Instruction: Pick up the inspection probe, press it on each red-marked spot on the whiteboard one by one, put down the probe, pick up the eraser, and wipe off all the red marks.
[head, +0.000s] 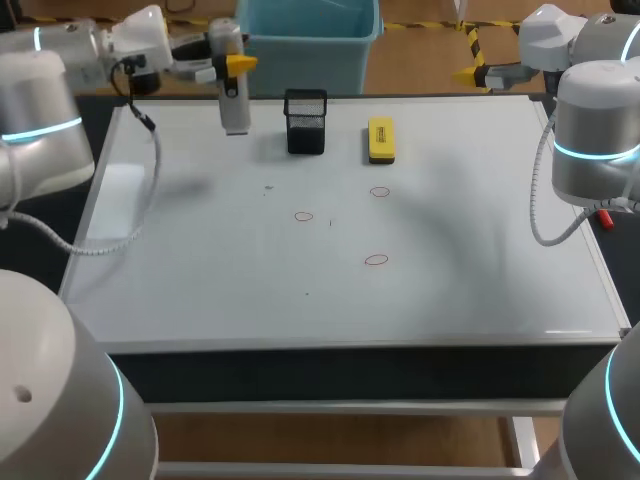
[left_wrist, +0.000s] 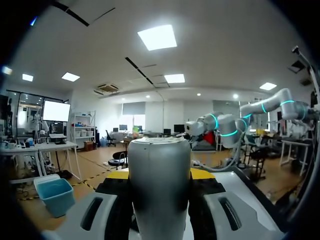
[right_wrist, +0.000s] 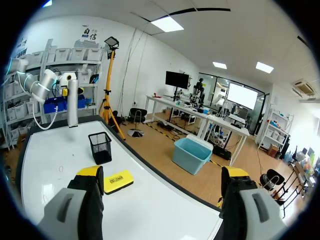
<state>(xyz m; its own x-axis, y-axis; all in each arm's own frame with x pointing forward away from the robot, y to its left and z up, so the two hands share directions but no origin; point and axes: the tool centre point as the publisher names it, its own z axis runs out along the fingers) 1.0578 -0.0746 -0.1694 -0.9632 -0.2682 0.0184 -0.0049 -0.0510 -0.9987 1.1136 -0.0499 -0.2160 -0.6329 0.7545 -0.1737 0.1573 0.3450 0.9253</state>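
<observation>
My left gripper (head: 232, 64) is shut on the grey inspection probe (head: 235, 108), which hangs upright above the whiteboard's (head: 200, 280) far left corner. In the left wrist view the probe (left_wrist: 159, 200) fills the gap between the yellow tips of the left gripper (left_wrist: 160, 174). Three small red rings (head: 304, 215) (head: 379, 191) (head: 376, 260) are drawn mid-board. The yellow eraser (head: 381, 139) lies flat at the back, also seen just ahead of my right gripper (right_wrist: 162, 172) as the eraser (right_wrist: 118, 180). My right gripper (head: 478, 72) stands open and empty past the far right corner.
A black mesh holder (head: 306, 120) stands upright at the back between the probe and the eraser, and shows in the right wrist view as the holder (right_wrist: 100, 147). My left arm's cable (head: 140, 200) droops over the board's left edge.
</observation>
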